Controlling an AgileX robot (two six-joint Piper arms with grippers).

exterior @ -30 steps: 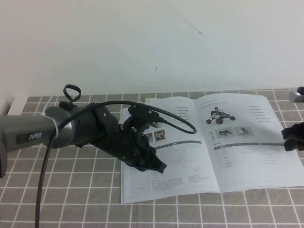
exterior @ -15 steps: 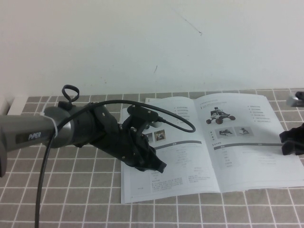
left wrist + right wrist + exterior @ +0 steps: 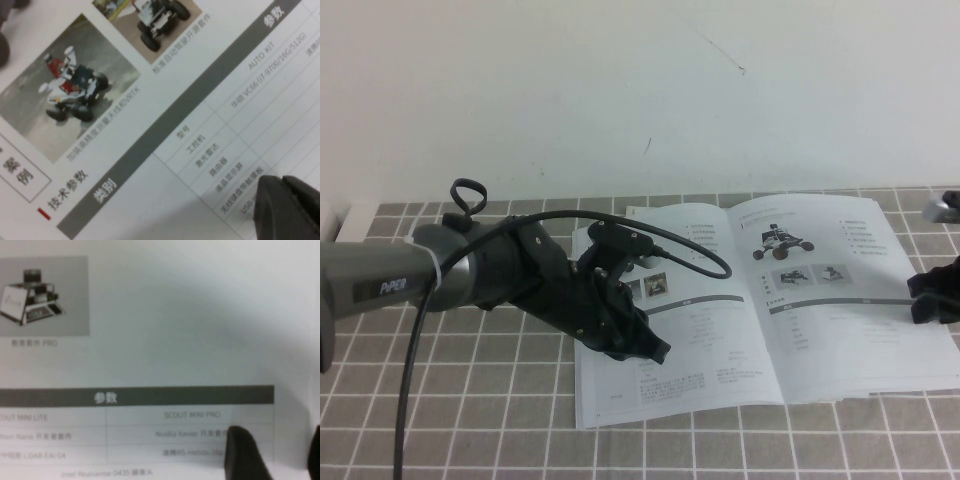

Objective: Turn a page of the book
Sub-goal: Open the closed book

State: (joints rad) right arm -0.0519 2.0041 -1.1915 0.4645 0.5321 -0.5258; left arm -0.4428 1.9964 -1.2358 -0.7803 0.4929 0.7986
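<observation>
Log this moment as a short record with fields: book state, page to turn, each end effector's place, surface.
book: the book lies open and flat
page: the page, with the rover photo, lies flat, not lifted
left end effector: left end effector low over the book's left-hand sheet
right end effector: right end effector at the page's outer edge, fingers apart, one fingertip over the table print
surface: checked tablecloth

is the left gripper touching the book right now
Cannot tell. In the left wrist view the left gripper sits close over the book, casting a shadow; no view shows contact or gap. The right gripper is at the page edge.
</observation>
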